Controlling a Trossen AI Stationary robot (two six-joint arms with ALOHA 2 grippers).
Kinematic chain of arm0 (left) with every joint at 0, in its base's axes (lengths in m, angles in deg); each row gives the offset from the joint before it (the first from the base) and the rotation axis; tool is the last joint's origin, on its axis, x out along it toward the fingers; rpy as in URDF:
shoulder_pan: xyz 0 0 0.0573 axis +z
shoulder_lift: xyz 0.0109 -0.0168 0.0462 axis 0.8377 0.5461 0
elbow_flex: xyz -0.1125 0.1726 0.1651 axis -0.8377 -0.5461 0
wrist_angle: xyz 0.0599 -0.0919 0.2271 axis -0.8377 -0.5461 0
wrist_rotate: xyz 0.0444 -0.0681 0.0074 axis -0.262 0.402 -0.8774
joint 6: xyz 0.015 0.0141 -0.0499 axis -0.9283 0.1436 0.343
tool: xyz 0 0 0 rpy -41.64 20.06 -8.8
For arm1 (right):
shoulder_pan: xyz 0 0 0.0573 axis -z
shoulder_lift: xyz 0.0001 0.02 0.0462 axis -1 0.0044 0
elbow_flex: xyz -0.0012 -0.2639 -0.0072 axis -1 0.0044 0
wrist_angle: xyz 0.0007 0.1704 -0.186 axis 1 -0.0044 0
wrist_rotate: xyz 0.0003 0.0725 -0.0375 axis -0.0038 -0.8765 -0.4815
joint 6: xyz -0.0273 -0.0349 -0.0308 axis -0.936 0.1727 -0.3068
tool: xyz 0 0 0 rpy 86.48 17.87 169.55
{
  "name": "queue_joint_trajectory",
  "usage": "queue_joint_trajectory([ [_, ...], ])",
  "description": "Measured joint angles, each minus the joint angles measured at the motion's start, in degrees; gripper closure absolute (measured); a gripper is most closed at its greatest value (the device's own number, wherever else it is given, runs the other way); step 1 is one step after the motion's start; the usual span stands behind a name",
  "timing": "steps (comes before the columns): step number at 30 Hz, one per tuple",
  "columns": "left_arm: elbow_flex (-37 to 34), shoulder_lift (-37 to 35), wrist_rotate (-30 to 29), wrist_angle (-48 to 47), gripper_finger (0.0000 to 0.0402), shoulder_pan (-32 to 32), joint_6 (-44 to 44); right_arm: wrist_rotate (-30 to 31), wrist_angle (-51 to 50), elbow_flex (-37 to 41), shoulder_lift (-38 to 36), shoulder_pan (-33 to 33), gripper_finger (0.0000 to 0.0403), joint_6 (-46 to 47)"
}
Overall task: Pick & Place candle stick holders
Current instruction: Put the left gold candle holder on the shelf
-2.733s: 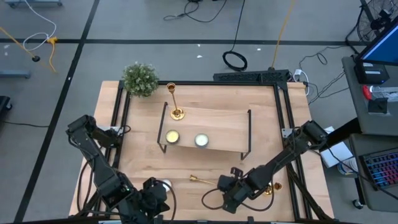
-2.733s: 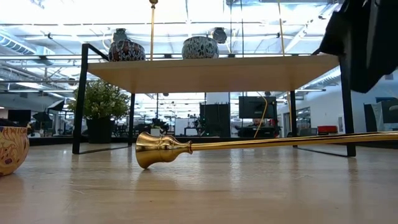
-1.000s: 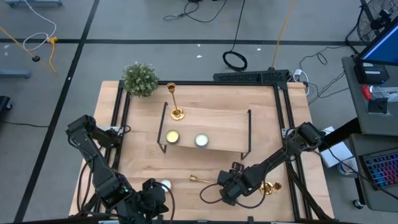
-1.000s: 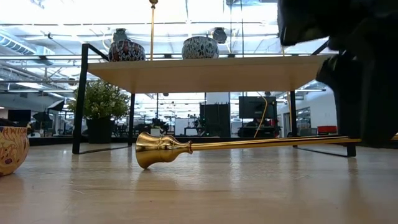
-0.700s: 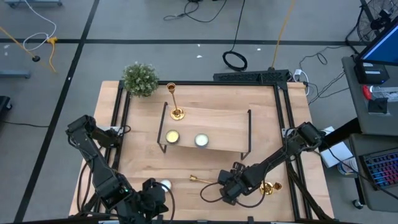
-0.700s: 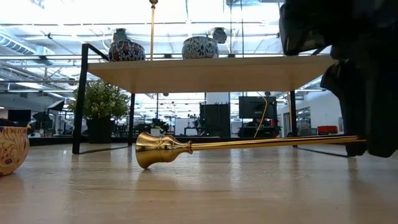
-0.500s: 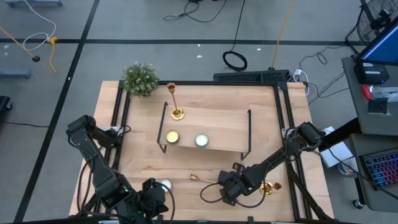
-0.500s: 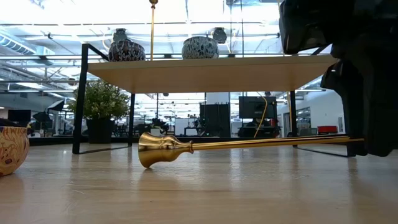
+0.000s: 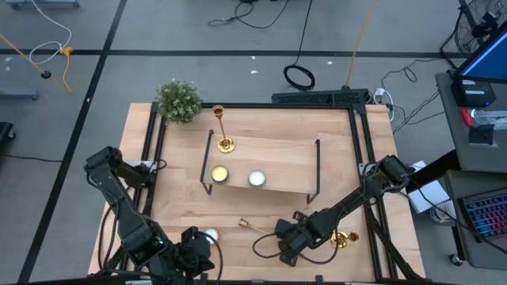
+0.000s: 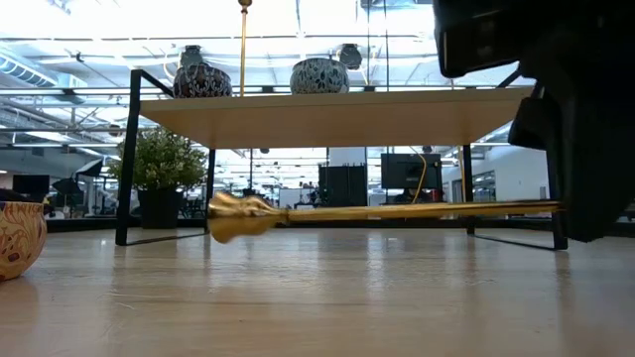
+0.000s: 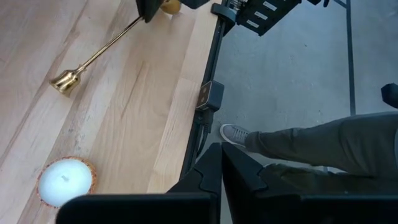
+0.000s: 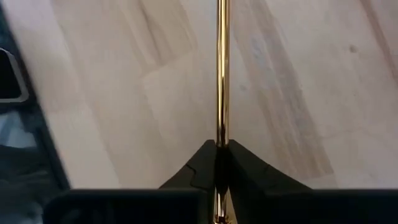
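Right gripper point(image 12: 222, 163) found clamped on stem of candlestick point(image 10: 377, 211) near tabletop point(image 9: 261, 214) front edge; held level, clear of surface, presumably for standing on shelf point(image 9: 273, 158). Left gripper point(image 11: 221, 167) closed, empty, parked front-left.

Bright overhead light, glare, motion blur
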Motion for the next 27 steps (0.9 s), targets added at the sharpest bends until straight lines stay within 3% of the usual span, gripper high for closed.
queue_joint_trajectory([
  [7, 0.0, 0.0, -0.7, -0.4, 0.0395, 0.0, 0.6, 1.5, 4.9, 0.0, -4.1, 0.0, 0.0390, 0.6],
  [16, 0.0, -1.8, -4.4, -0.3, 0.0397, -0.1, 1.2, 13.8, 12.0, 0.0, -15.6, 1.1, 0.0388, -1.1],
  [22, 0.0, -4.6, -14.1, -0.2, 0.0384, -0.1, 0.6, 23.7, 21.0, 0.0, -22.8, 1.5, 0.0388, -6.4],
  [27, 0.0, -6.1, -29.3, 2.9, 0.0390, 0.4, -0.8, 29.7, 28.0, 0.0, -26.5, 1.5, 0.0388, -12.5],
])
